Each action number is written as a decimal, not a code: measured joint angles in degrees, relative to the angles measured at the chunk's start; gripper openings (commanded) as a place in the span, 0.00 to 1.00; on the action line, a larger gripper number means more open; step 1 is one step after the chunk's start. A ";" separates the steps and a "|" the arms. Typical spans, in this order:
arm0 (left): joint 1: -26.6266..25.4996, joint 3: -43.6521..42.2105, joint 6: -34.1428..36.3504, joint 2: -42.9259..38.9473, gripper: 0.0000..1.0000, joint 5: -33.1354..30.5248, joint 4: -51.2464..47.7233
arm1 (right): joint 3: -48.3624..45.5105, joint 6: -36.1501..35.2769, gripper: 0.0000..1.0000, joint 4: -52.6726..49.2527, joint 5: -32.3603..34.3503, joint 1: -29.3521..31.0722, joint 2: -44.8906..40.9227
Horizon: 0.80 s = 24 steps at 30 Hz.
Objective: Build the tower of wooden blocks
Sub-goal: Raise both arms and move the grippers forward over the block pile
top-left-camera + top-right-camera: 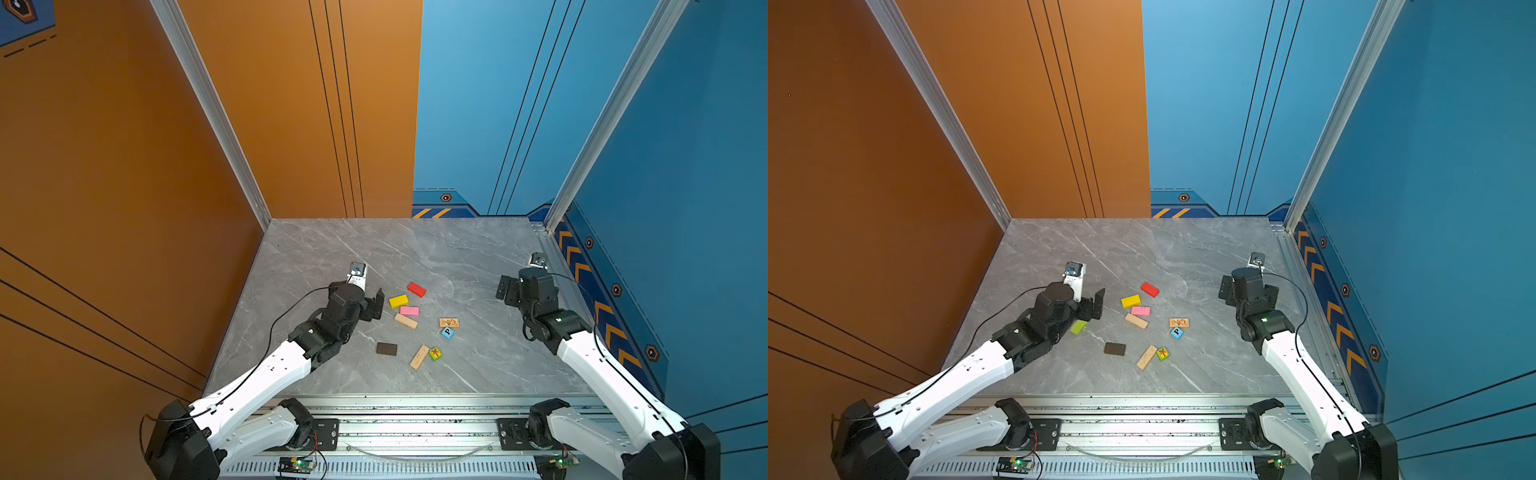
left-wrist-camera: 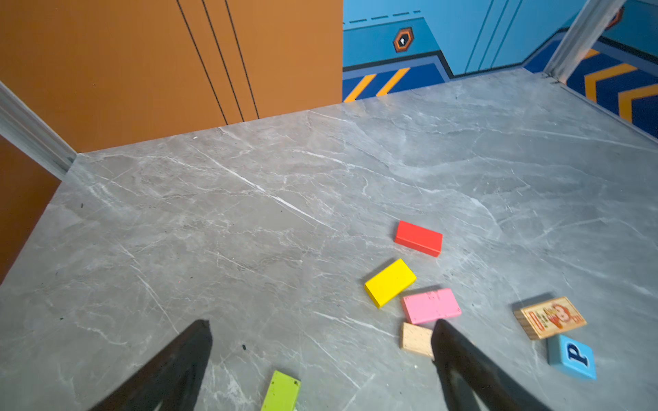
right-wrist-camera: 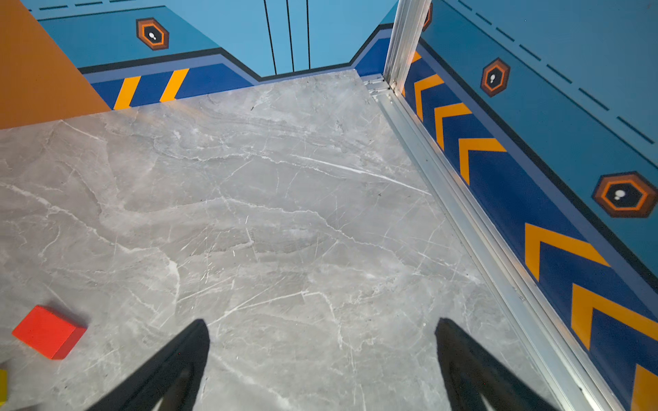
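The lime flat wooden block (image 1: pixel 1079 327) shows in a top view against the left arm (image 1: pixel 1054 311) and in the left wrist view between the wide-open, empty fingers of the left pincer (image 2: pixel 322 341), one finger covering part of the plain tan block (image 2: pixel 416 338). Unstacked, the red flat block (image 1: pixel 416 289), yellow flat block (image 1: pixel 398 301), pink flat block (image 1: pixel 409 311), blue "P" cube (image 1: pixel 447 332), dark brown block (image 1: pixel 386 348) and green cube (image 1: pixel 435 353) lie scattered mid-table. The right pincer (image 3: pixel 320 338), equally wide and empty, hangs over bare grey marble table (image 3: pixel 285 213) beside the edge rail (image 3: pixel 463 213), well apart from them.
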 measured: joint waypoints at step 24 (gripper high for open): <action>-17.70 0.00 -7.76 -0.66 0.98 -4.72 -10.47 | 5.97 6.08 1.00 -9.99 -2.54 3.89 4.39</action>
